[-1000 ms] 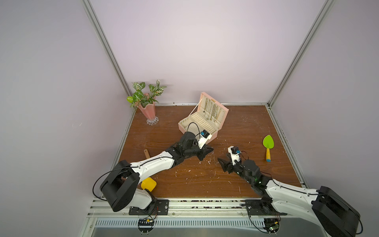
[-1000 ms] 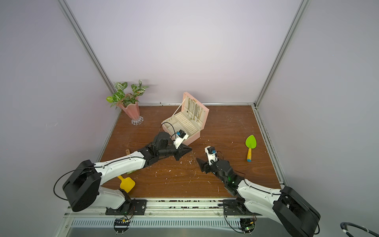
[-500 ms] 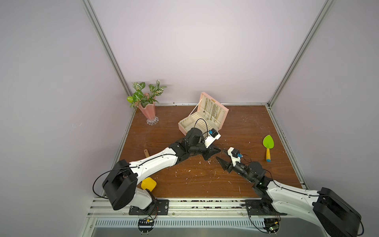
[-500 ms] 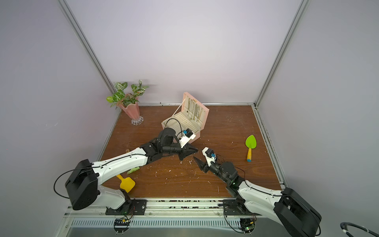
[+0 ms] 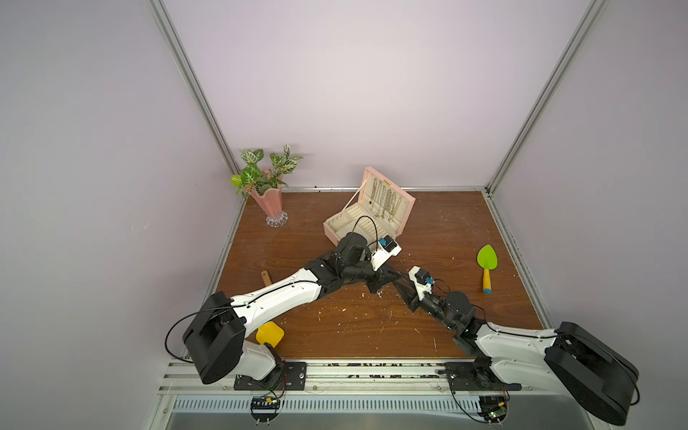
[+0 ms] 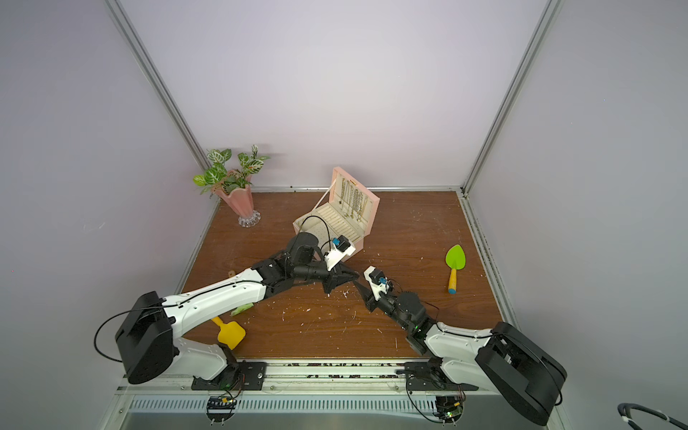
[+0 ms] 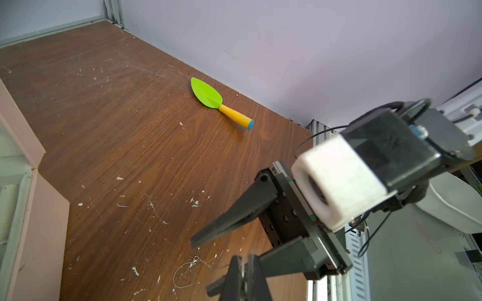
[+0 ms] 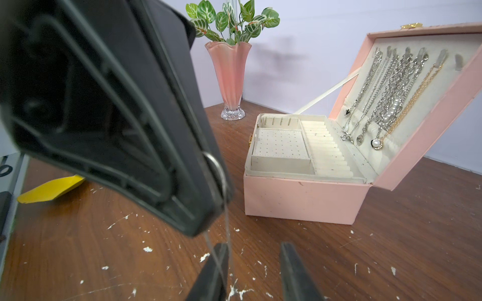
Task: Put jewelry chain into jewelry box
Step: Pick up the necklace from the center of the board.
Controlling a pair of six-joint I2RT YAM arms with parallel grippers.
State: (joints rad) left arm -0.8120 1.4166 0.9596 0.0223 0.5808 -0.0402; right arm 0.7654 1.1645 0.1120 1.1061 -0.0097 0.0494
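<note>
jewelry chain (image 8: 227, 221) hangs from left gripper (image 8: 200, 219): right wrist view only.

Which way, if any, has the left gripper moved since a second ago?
Yes. In a top view the left gripper shifted right along the front of the jewelry box, from its middle to its near corner, toward the green trowel.
</note>
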